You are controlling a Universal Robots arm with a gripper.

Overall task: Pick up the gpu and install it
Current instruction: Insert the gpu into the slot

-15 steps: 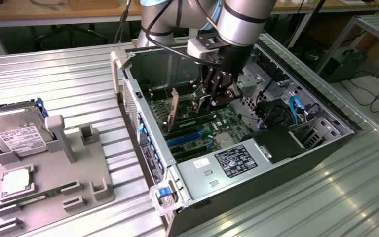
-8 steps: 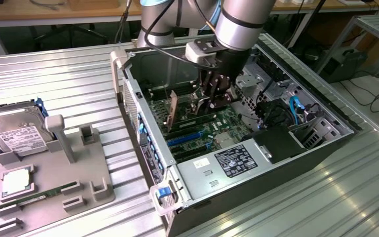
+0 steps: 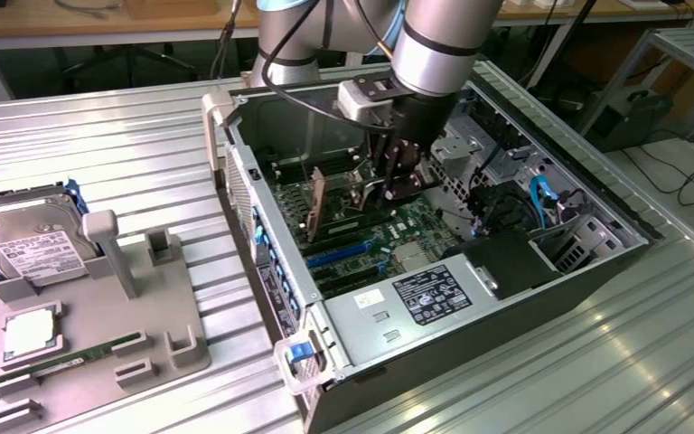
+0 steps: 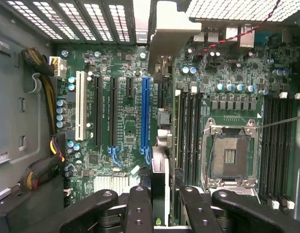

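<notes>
The gpu [image 3: 318, 210] stands on edge inside the open computer case [image 3: 229, 154], low over the green motherboard [image 3: 414, 221]. My gripper [image 3: 396, 188] is shut on the card's end away from the case's slotted rear wall. In the wrist view the gpu [image 4: 159, 177] appears edge-on between my two black fingers [image 4: 140, 204], with my gripper [image 4: 165, 191] closed around it. Its silver bracket [image 4: 167, 29] reaches the rear vents. The card lines up with a slot just beside the blue slot [image 4: 145, 111]. I cannot tell whether it is seated.
A grey fixture [image 3: 142, 334] at the exterior view's left holds a hard drive [image 3: 28, 240], a processor [image 3: 28, 330] and a memory stick [image 3: 70, 357]. Inside the case are the power supply [image 3: 432, 294], an empty processor socket [image 4: 230, 155], memory slots [image 4: 188, 131] and cable bundles [image 4: 43, 92].
</notes>
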